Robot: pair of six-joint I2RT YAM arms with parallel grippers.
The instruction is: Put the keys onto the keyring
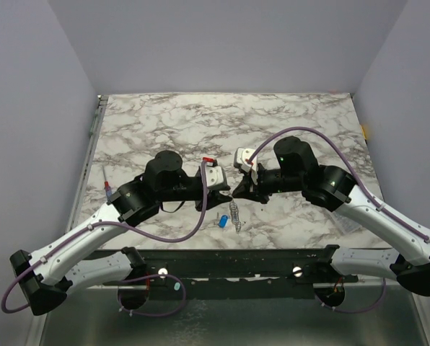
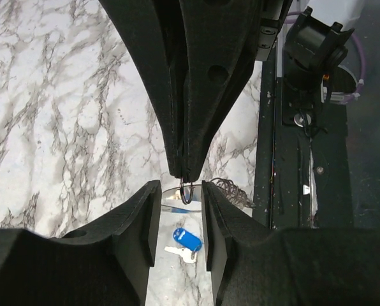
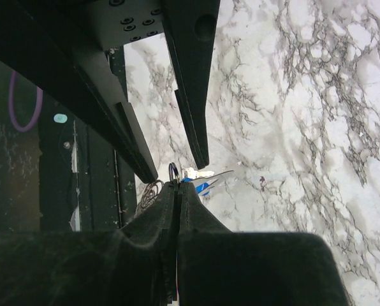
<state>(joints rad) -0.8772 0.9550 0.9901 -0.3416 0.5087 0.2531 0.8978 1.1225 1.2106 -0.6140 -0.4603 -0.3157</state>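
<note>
As keyring hangs: right gripper pinched shut on it
Left gripper: fingers apart, straddling it
Keys: below on marble, nearer left arm

Marble table is carrying a blue-headed key, lying just beside the keyring chain; screwdriver is sitting far left (near the edge).
</note>
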